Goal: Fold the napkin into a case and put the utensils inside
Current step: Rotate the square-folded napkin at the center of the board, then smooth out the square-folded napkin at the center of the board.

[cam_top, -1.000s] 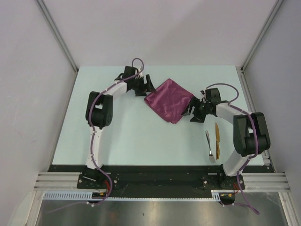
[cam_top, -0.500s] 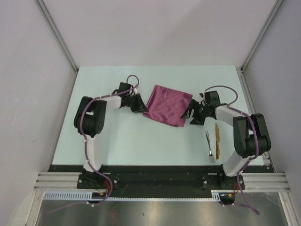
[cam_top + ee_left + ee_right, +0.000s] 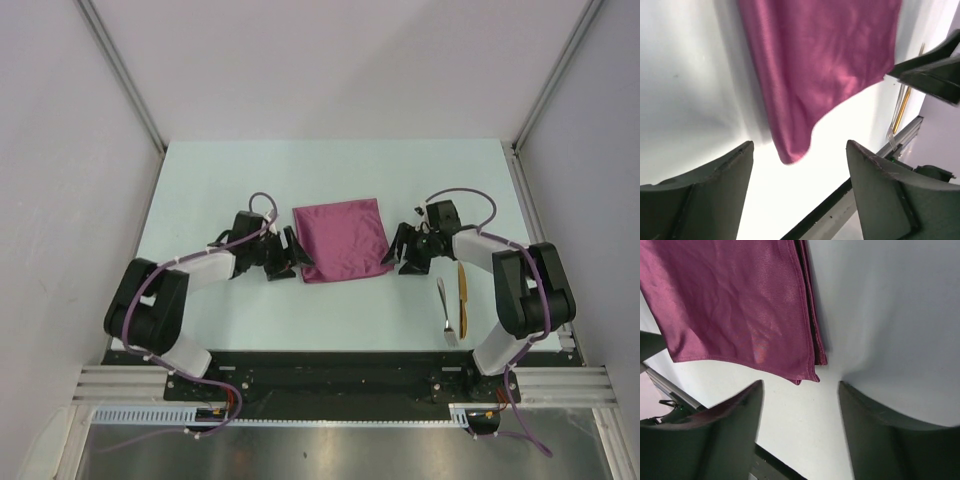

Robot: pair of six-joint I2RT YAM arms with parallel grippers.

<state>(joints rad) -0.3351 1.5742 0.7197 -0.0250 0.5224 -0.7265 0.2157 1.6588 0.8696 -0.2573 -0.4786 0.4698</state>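
Note:
The plum-magenta napkin [image 3: 340, 240] lies folded flat as a rough square mid-table. My left gripper [image 3: 300, 262] is open and empty just off its near-left corner; in the left wrist view the cloth [image 3: 825, 65] ends in front of the gripper [image 3: 800, 170]. My right gripper [image 3: 395, 252] is open and empty off the near-right corner; the layered cloth edge [image 3: 735, 305] lies just ahead of that gripper [image 3: 800, 405]. The silver fork [image 3: 447, 315] and the golden-yellow piece [image 3: 462, 293] lie side by side at the near right. No narrow case shows.
The black front rail [image 3: 330, 365] runs along the table's near edge. Metal frame posts [image 3: 125, 80] and grey walls enclose the table on both sides and the back. The right arm's elbow [image 3: 535, 290] stands beside the utensils.
The napkin has turned from a diamond to lie square and shifted nearer. The left arm swung down and toward the near edge; the right gripper moved slightly nearer.

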